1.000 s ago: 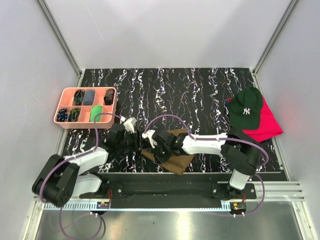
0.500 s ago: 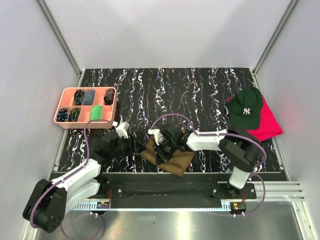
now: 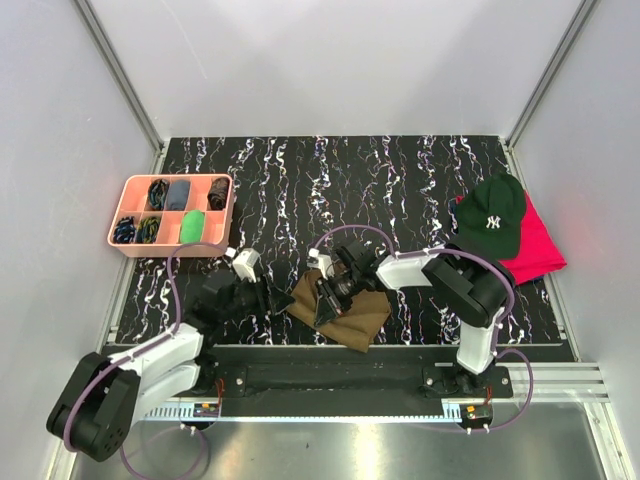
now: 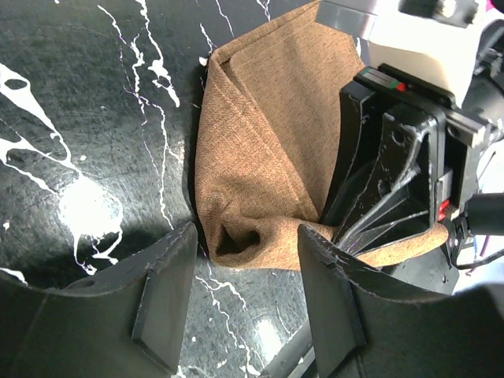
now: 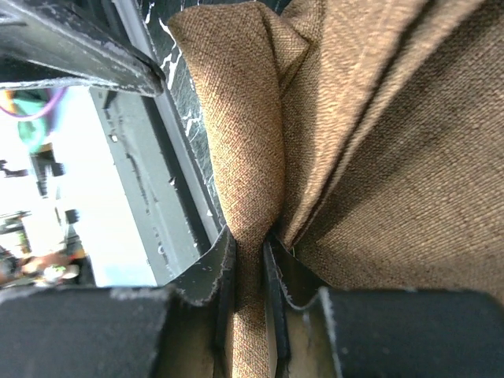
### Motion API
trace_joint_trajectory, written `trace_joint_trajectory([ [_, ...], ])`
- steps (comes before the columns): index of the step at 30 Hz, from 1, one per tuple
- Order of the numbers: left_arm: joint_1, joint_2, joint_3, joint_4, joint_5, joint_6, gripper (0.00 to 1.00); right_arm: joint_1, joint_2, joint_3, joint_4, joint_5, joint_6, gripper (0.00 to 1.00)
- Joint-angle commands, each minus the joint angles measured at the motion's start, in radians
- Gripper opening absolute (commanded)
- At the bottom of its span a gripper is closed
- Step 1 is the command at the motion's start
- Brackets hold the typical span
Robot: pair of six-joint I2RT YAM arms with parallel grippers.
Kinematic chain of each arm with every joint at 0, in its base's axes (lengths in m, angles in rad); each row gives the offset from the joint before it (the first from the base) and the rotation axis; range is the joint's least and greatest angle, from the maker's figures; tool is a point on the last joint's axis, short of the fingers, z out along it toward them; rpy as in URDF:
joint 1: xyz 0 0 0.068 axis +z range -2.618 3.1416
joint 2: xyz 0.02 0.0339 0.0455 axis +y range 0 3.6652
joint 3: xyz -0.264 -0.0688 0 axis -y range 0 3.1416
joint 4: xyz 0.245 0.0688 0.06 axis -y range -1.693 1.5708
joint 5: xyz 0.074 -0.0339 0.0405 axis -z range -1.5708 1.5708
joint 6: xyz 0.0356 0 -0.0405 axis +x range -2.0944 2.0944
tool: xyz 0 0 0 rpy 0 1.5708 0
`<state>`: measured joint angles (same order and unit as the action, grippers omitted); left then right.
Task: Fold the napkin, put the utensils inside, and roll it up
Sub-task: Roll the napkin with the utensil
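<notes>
While the right gripper (image 5: pixel 246 250) pinches a napkin (image 5: pixel 370 157) fold and the left gripper (image 4: pixel 248 240) hangs spread, the cap (image 3: pixel 490 222) shows "NY".

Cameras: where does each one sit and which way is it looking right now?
Top external: above and behind the bases, looking down on the table; both arms show.
Left wrist: low, facing the napkin; the open left gripper frames it, right gripper beyond.
Right wrist: pressed close to the napkin; right gripper pinching a fold.
Shared: both wrist views show the napkin and the right gripper.
</notes>
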<state>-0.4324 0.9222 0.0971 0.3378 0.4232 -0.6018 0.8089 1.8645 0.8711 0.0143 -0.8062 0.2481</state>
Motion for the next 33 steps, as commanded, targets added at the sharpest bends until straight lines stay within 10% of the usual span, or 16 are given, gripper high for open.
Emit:
trace_joint_trajectory([
  [1,0.001,0.049,-0.016,0.147,0.022,0.011,0.55,-0.034,0.079,-0.023,-0.079,0.055,-0.01,0.2],
  [16,0.003,0.38,0.012,0.447,0.094,-0.003,0.31,-0.054,0.116,-0.004,-0.08,0.065,0.005,0.23],
  [24,0.001,0.452,0.053,0.458,0.12,0.011,0.02,-0.053,0.055,0.042,-0.152,0.136,0.042,0.51],
  [33,0.001,0.489,0.15,0.287,0.127,0.056,0.0,-0.045,-0.253,0.101,-0.309,0.369,0.065,0.65],
])
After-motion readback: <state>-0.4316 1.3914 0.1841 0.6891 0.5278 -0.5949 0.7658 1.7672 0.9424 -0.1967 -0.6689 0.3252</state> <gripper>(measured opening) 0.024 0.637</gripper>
